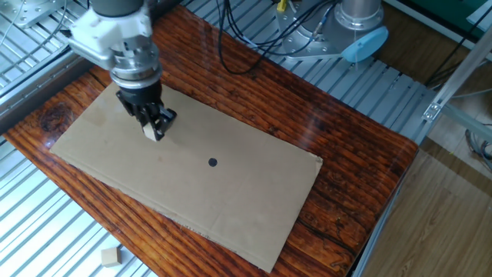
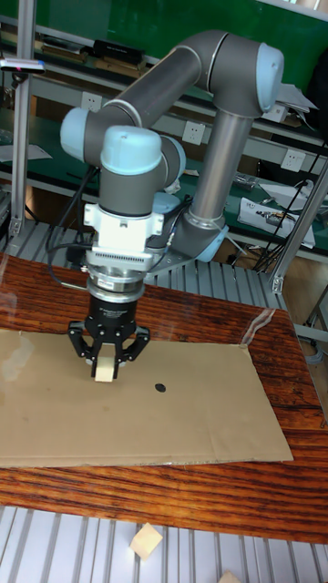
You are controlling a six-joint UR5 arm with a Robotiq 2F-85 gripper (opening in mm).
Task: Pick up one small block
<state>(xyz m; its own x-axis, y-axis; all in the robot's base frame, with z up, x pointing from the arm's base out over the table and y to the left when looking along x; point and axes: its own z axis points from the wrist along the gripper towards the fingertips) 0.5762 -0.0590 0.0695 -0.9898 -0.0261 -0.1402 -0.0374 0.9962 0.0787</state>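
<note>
My gripper (image 1: 154, 128) is shut on the small block (image 1: 151, 134), a tiny pale wooden cube pinched between the two black fingers. It hangs over the left part of the cardboard sheet (image 1: 231, 192), lifted clear of its surface. In the tall fixed view the gripper (image 2: 107, 363) points straight down, and the small block (image 2: 107, 373) sticks out below the fingertips.
A black dot (image 1: 213, 161) marks the middle of the cardboard. A slightly tanner wooden block (image 1: 111, 257) lies on the metal slats off the table's front edge. Cables and my own base (image 1: 350, 31) stand at the back.
</note>
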